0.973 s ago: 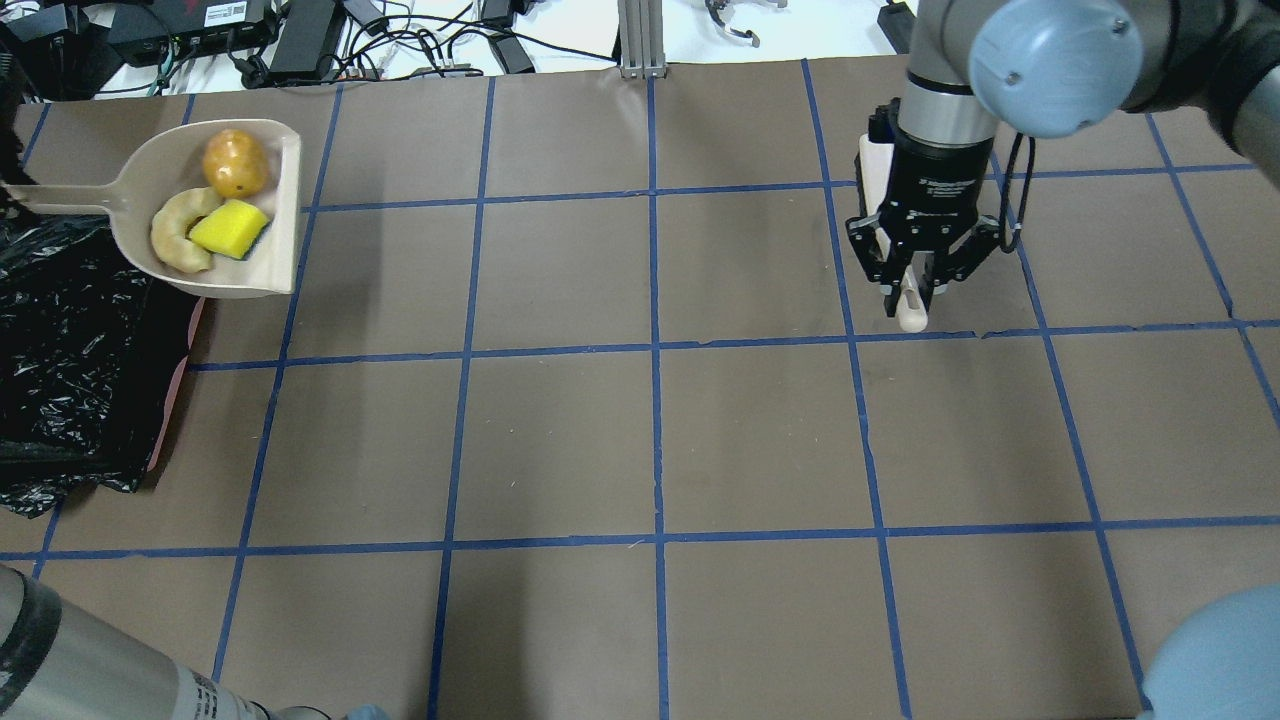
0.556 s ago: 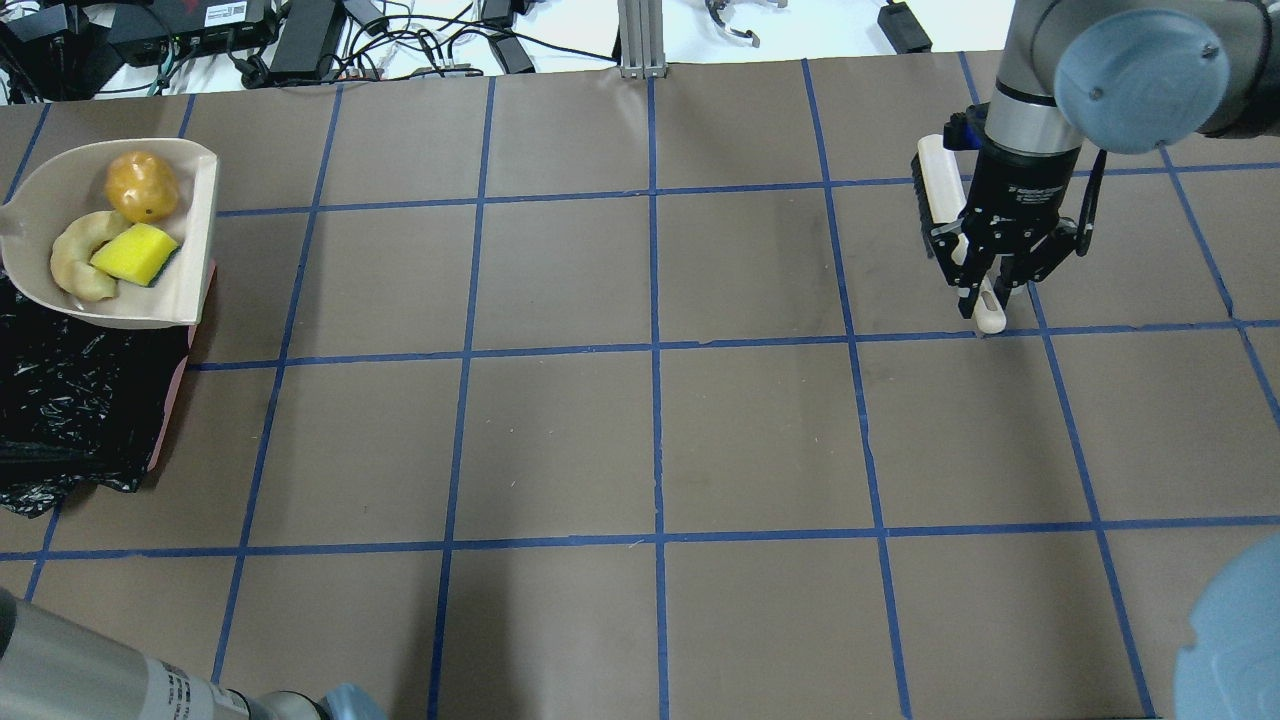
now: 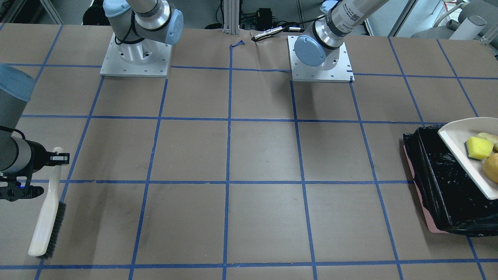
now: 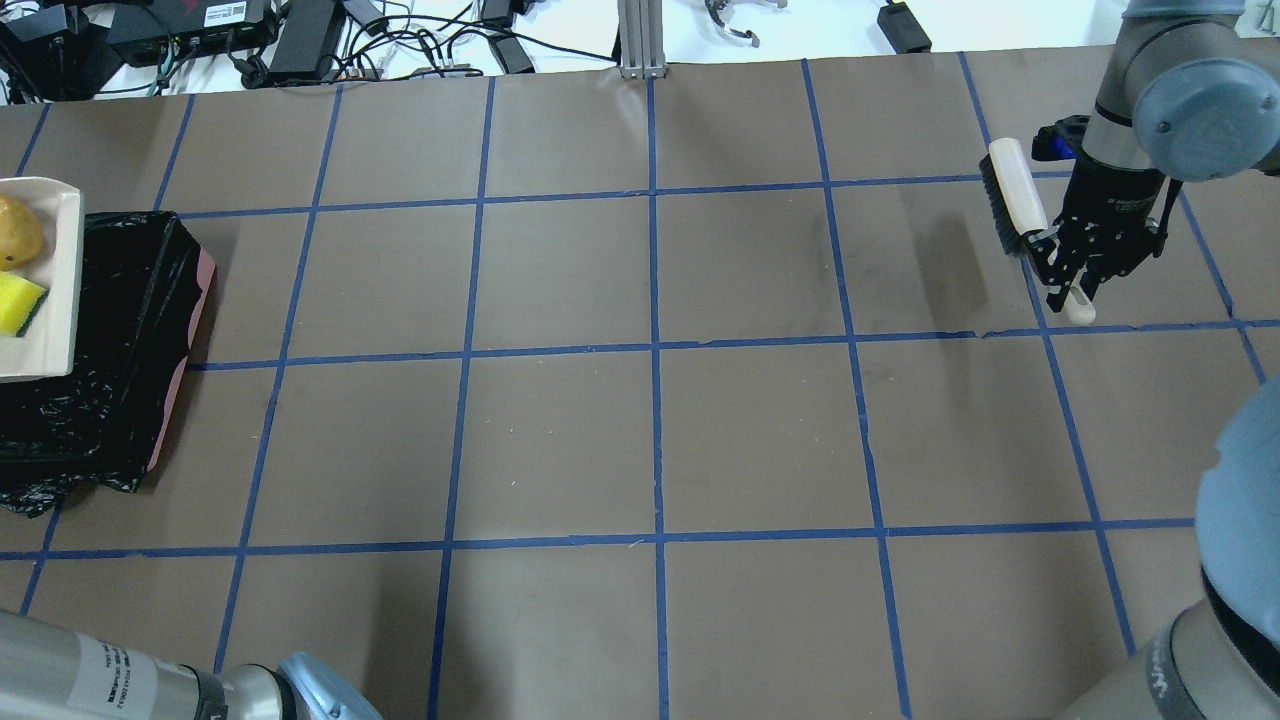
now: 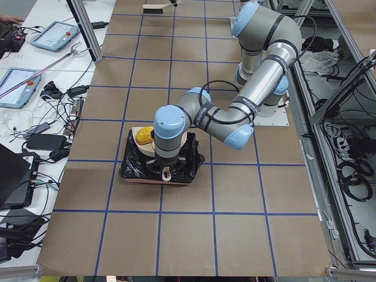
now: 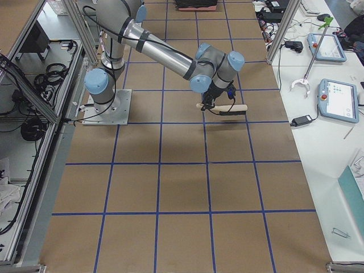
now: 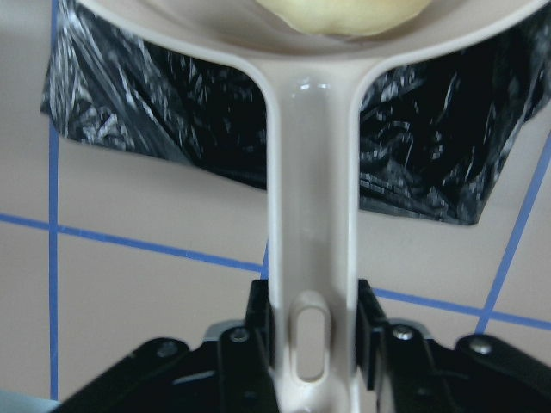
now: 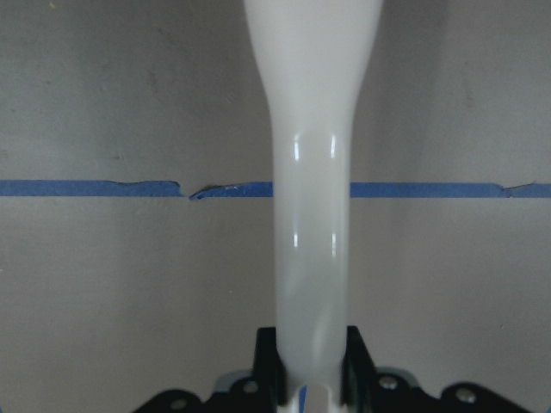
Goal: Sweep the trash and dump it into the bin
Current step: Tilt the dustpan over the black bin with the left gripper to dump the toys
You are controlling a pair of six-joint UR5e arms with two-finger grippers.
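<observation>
Sweeping done, you have the left claw (image 7: 314, 320) clamped on the dustpan (image 3: 457, 142) handle, pan poised over the bin (image 3: 432, 167) with sponge (image 3: 478, 147), potato lump (image 3: 491, 167) and, apparently, the bread piece (image 3: 488, 137) aboard, not yet tipped, while the right claw (image 8: 310, 368) grips the brush (image 3: 48, 217) far across the bench (image 3: 264, 155).

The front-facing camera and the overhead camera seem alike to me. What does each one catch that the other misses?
Only the front-facing view shows the arms' mounting plates on the table, plus a sliver of the bread piece in the dustpan. Only the overhead view shows the cables and power bricks beyond the table's far edge. Both show the brush, the dustpan carrying the yellow sponge and golden potato-like lump, and the black-lined bin beneath it.
</observation>
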